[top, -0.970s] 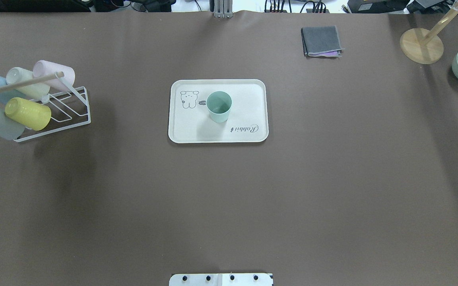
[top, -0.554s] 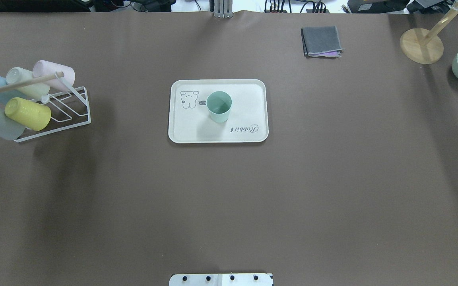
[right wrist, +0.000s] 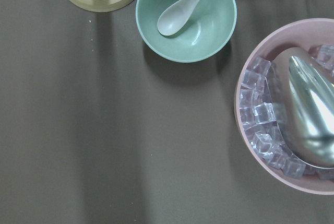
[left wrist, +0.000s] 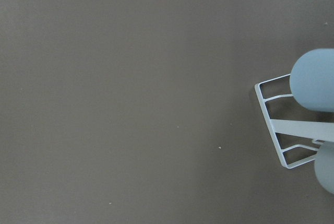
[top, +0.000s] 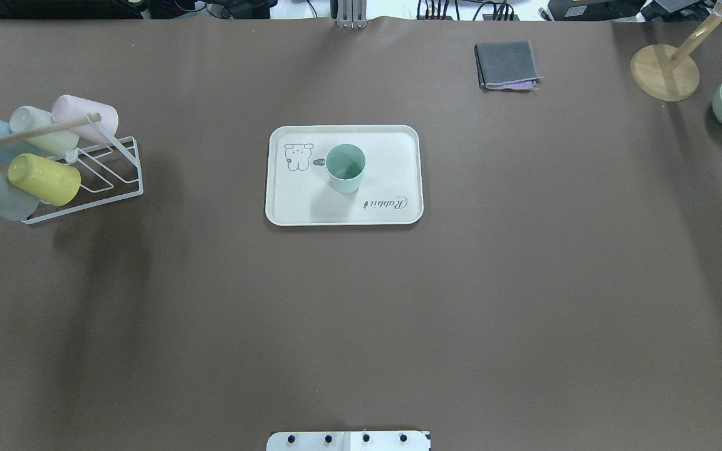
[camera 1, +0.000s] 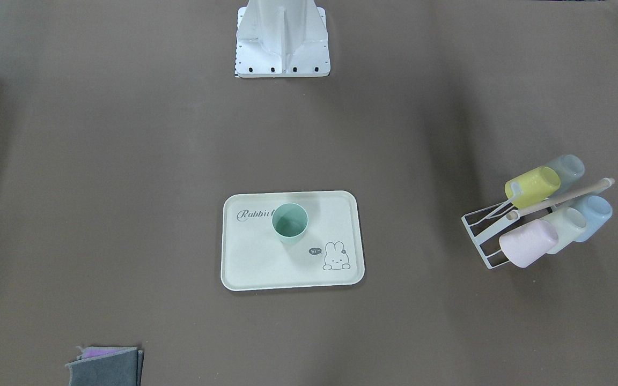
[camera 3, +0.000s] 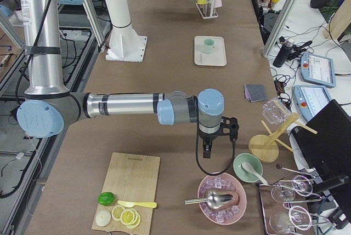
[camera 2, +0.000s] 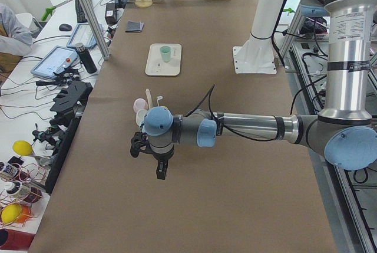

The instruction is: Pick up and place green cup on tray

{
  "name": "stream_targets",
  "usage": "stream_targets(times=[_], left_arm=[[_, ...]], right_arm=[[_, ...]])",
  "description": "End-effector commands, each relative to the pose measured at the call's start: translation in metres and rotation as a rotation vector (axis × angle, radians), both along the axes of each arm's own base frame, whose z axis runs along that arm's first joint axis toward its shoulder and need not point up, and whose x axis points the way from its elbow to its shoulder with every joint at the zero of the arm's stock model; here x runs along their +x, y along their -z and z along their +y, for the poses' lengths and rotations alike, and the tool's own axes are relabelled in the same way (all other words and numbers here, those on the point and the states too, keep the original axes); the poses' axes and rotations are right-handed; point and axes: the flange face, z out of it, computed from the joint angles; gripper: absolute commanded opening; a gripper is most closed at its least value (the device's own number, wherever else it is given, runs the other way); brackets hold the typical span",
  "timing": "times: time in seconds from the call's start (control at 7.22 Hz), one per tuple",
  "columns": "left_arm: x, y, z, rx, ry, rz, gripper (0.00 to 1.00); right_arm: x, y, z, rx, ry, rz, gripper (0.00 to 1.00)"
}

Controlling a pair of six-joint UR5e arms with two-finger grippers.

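The green cup (top: 345,164) stands upright and empty on the cream tray (top: 386,156) at mid-table, between the rabbit drawing and the "Rabbit" script. It shows the same way in the front-facing view, cup (camera 1: 289,221) on tray (camera 1: 255,262). Neither gripper is near it. My left gripper (camera 2: 160,171) shows only in the left side view, above the table beside the cup rack; I cannot tell its state. My right gripper (camera 3: 207,153) shows only in the right side view, above the table near the bowls; I cannot tell its state.
A white wire rack (top: 104,178) with several pastel cups, one yellow-green (top: 44,179), stands at the table's left. A folded grey cloth (top: 506,64), a wooden stand (top: 665,71) and a green bowl with a spoon (right wrist: 186,15) are at the right, next to a pink bowl of ice (right wrist: 261,114).
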Motion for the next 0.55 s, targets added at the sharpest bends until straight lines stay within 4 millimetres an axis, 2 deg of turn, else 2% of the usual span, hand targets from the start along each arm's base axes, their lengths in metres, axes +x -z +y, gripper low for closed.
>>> stream_targets(times=[0.0,0.42], left_arm=[[-0.002,0.01,0.0078,-0.001,-0.081,-0.007,0.99],[-0.0013,0.0156,0.0043,0.004,-0.075,0.002,0.99]], right_arm=[[-0.0001,-0.0006,0.0002,-0.001,0.0,-0.001,1.0],[-0.0001,0.0003,0.0001,0.002,0.0,-0.001,1.0]])
